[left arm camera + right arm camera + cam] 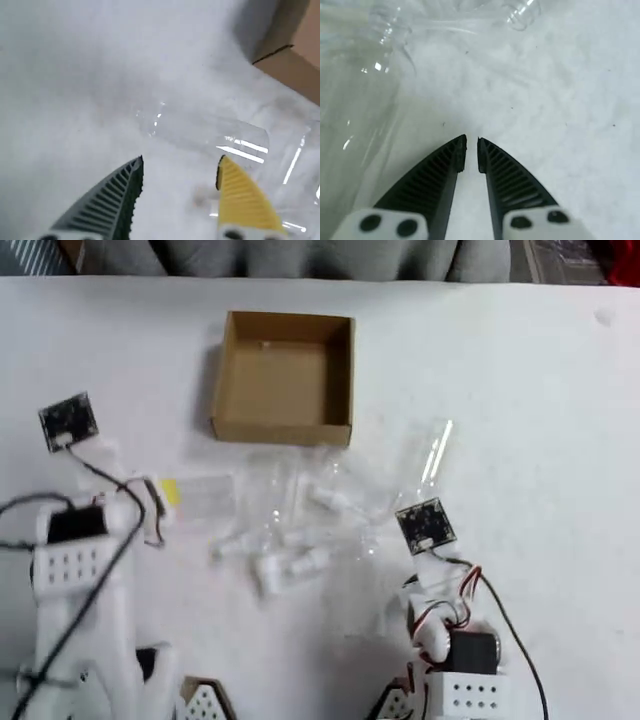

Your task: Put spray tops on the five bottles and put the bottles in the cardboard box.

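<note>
My left pincer [181, 160] hung wide open and empty, low over the tabletop [540, 390], with a clear bottle [200, 132] lying on its side just ahead of the tips. My right pincer [471, 145] was all but closed, only a thin slit between its tips, gripping nothing; a second bottle [355, 130] lay just beside it. The bottles [300, 500] and white spray tops [295, 565] lay jumbled between the arms, just in front of the cardboard box [280, 428].
</note>
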You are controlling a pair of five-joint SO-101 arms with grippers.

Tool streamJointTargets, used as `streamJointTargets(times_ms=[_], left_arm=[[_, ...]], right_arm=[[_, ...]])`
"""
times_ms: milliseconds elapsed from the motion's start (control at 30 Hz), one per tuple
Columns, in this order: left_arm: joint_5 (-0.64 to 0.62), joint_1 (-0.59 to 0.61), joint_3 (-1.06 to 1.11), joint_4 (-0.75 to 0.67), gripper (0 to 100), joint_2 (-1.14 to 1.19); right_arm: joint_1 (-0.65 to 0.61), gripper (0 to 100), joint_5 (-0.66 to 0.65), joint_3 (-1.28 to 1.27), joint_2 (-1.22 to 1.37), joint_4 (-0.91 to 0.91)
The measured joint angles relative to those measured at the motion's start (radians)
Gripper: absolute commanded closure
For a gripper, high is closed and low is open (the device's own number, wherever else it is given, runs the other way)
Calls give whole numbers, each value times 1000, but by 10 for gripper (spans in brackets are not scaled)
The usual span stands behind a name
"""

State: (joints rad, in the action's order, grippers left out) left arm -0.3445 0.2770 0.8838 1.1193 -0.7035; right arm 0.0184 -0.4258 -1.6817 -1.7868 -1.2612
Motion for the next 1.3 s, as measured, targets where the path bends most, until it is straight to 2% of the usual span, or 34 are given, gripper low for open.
streamJointTargets(times_ms=[200, 333, 400, 567, 800, 967, 1300], left_arm=[[-38, 2, -135, -2, 774, 295], [-41, 2, -210, -2, 772, 422], [-60, 2, -241, -2, 740, 454], [-138, 2, -261, -2, 591, 474], [-203, -2, -255, 31, 600, 480], [-206, -6, -189, -29, 597, 480], [-206, -25, -187, -69, 600, 517]], right_arm=[[0, 981, 0, 0, 0, 0], [0, 981, 0, 0, 0, 0], [0, 981, 0, 0, 0, 0], [0, 981, 0, 0, 0, 0], [0, 981, 0, 0, 0, 0], [0, 981, 0, 0, 0, 0], [0, 981, 0, 0, 0, 0]])
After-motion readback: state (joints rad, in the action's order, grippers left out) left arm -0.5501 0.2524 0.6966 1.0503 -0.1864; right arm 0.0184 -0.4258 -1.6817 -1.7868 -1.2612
